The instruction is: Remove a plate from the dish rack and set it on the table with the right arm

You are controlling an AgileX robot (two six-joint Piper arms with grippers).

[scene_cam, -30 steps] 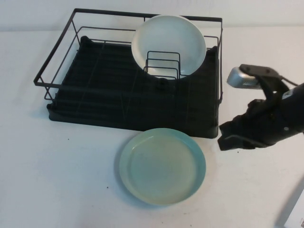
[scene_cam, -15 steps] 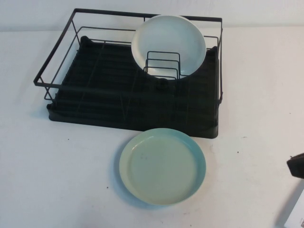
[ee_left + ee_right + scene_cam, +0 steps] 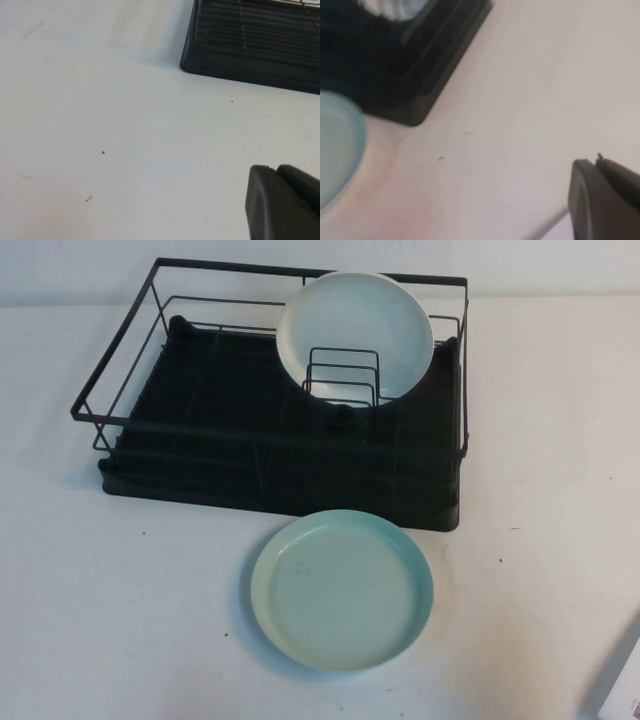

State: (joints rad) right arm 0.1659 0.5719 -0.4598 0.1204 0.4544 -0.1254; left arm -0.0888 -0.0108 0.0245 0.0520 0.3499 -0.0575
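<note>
The light teal plate (image 3: 342, 590) lies flat on the white table (image 3: 120, 590), just in front of the black dish rack (image 3: 250, 455). Neither arm shows in the high view. In the right wrist view my right gripper (image 3: 596, 161) is shut and empty, low over bare table (image 3: 520, 100); the teal plate's rim (image 3: 340, 145) and a corner of the rack's tray (image 3: 420, 90) lie well away from it. In the left wrist view my left gripper (image 3: 276, 167) is shut and empty over bare table, with a corner of the rack (image 3: 250, 50) beyond it.
A cream-white plate (image 3: 355, 330) stands upright between the wire dividers at the rack's back right. A pale grey edge (image 3: 625, 690) shows at the bottom right corner of the high view. Small dark specks dot the table.
My right arm has drawn back to the right and left the high view. The teal plate stays flat on the table where it was.
</note>
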